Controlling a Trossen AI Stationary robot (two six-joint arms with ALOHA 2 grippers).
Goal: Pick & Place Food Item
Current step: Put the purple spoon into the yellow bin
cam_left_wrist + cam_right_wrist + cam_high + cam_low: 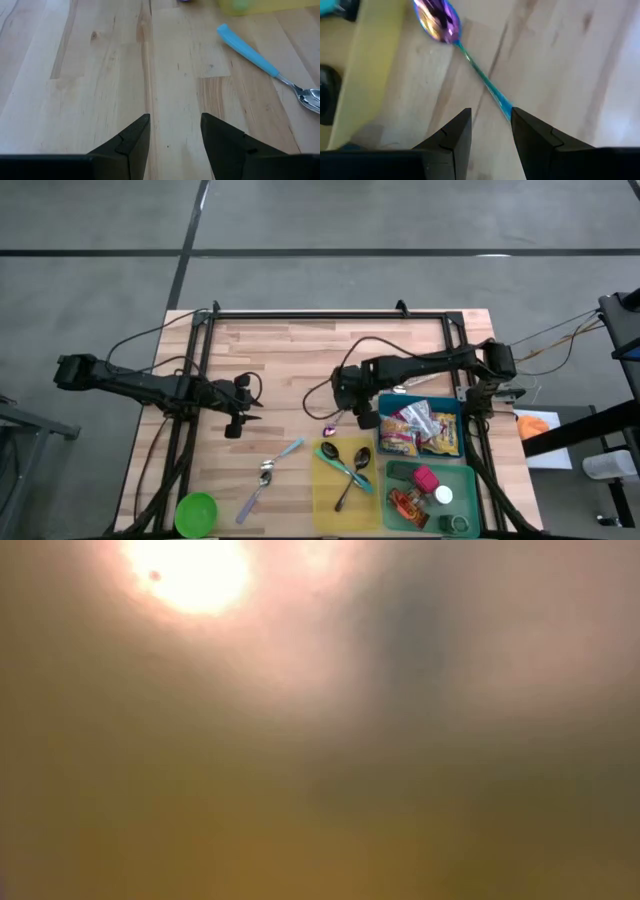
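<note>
Landmark: the yellow tray [330,490] at the near edge of the desk [290,350]. On the tray lie two dark spoons [352,470] crossed with a teal-handled one. Just right of the tray, a green bin [470,480] holds a pink-capped item, a white cap and a reddish bottle. Left of the tray, on bare wood: a blue-handled spoon [283,454] and a second metal spoon [252,498] beside it; farther left, at the desk corner, a green bowl [196,513]. Just beyond the green bin, right of the tray's far end, a blue bin [388,402] carries the food packets [420,430] — snack bags, lying in the bin, untouched. Right gripper [352,418] hangs over the wood just past the tray's far edge, pointing steeply down, fingers a moderate gap apart; an iridescent purple spoon [440,22] with a thin blue-green stem runs from beside the tray up to the fingertips — whether the stem is actually pinched, cannot tell. Left gripper [236,426] sits well left of the tray over bare desk, fingers parted, nothing between them. Low view shows only a blurred glow.
</note>
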